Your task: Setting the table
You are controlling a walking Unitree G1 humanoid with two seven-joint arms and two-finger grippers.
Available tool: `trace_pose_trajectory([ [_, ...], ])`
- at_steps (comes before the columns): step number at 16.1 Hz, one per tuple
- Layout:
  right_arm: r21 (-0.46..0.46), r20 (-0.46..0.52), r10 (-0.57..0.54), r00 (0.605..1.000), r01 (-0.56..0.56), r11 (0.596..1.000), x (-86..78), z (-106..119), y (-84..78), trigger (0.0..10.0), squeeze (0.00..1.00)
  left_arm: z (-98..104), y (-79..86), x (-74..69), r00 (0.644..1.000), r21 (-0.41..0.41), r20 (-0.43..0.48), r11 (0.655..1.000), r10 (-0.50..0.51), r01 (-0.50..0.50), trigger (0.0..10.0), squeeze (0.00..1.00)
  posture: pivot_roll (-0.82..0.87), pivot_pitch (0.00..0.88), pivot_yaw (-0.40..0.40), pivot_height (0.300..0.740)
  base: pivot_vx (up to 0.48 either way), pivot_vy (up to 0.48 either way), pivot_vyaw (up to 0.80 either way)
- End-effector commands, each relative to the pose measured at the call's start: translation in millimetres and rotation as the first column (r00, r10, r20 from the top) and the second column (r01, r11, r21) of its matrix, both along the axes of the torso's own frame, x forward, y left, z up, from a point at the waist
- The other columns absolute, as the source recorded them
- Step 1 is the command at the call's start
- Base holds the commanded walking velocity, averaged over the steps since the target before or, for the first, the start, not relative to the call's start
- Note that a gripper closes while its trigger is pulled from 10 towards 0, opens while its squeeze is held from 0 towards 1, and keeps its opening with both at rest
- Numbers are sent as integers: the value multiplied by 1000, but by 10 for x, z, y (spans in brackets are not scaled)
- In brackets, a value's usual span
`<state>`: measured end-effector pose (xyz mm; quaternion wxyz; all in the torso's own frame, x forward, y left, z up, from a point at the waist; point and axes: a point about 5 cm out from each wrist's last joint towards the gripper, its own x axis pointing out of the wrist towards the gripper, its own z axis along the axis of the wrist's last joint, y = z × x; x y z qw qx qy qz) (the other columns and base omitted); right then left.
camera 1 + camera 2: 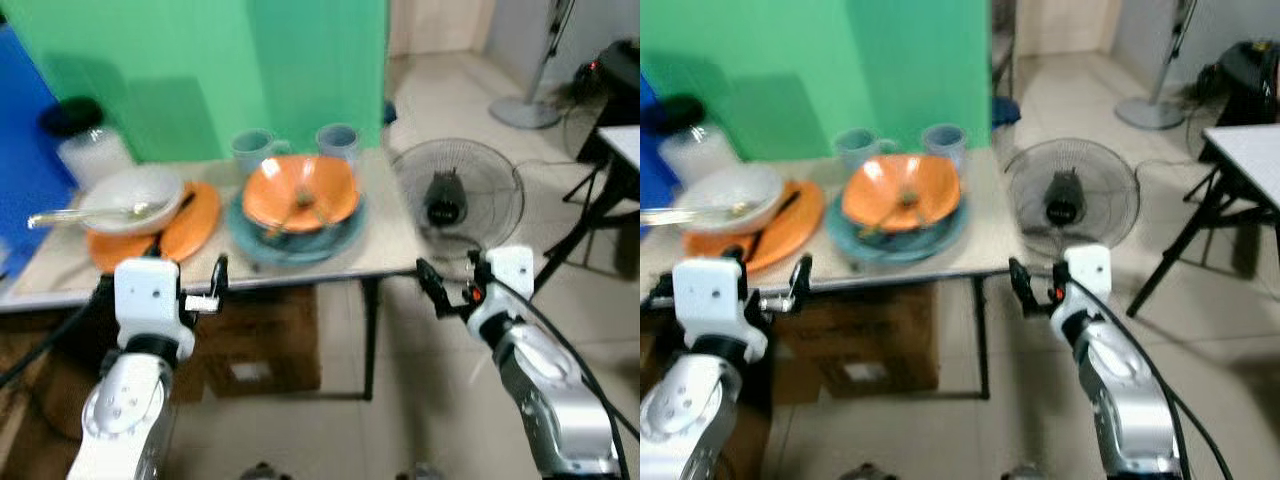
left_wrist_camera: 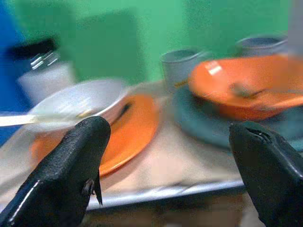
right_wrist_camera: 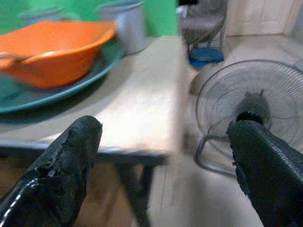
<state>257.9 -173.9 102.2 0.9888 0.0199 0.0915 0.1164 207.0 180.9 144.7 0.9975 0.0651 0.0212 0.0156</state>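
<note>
On the beige table an orange bowl with cutlery in it rests on a teal plate. To its left a white bowl holding a spoon sits on an orange plate. Two grey-blue mugs stand behind the bowls. My left gripper is open in front of the table's near edge, facing the orange plate. My right gripper is open too, just off the table's right front corner, with nothing between its fingers.
A clear jar with a black lid stands at the table's back left. A floor fan sits right of the table. A cardboard box lies under it. Another table and a fan stand are at the far right.
</note>
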Motion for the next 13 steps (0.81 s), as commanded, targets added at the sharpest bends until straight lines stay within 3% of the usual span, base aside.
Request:
trace_pose_trajectory([
  [1, 4, 13, 17, 1000, -17, 1000, 22, 41, 72, 10000, 0, 7, 69, 0, 999, 8, 4, 999, 45, -45, 10000, 0, -36, 59, 75, 740, 0, 0, 0],
  [8, 11, 8, 54, 998, -55, 998, 108, 65, 137, 10000, 0, 35, 106, -30, 993, 12, 29, 993, 118, -118, 10000, 0, -21, 57, 37, 740, 0, 0, 0],
  [13, 65, 62, 32, 998, -36, 997, 207, 221, 172, 10000, 0, 269, 127, 22, 991, 42, 93, 994, 98, -103, 10000, 0, -3, 52, 34, 740, 323, 0, 0],
])
